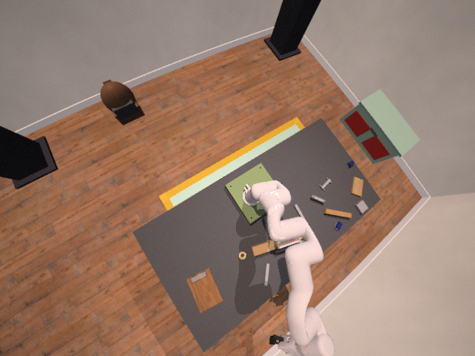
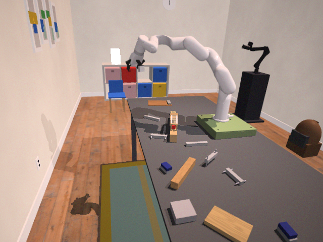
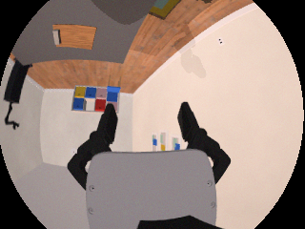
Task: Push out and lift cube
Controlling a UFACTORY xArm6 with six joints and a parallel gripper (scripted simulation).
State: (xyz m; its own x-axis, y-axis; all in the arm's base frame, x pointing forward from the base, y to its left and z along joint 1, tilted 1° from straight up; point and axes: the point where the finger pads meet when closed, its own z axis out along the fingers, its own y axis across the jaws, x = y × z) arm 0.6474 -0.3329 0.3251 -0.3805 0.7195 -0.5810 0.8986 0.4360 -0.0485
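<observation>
Down at the table's (image 1: 172, 248) (image 2: 268, 166) near end, two blue-topped blocks (image 1: 338, 225) (image 2: 166, 166), one grey box (image 1: 361, 207) (image 2: 182, 210), one flat wooden slab (image 1: 357, 186) (image 2: 228, 223)! Then one wooden bar (image 1: 337, 213) (image 2: 183, 173), five pale bars (image 1: 266, 274) (image 2: 196, 143), and one red cube (image 1: 293, 239) (image 2: 173, 127), sitting inside the wooden channel (image 1: 263, 248) (image 2: 173, 136). High beyond, the gripper (image 1: 274, 340) (image 2: 135, 65) (image 3: 147, 110) hangs wide open; one blue chair (image 2: 116, 89) fronts the shelf unit (image 2: 168, 78).
</observation>
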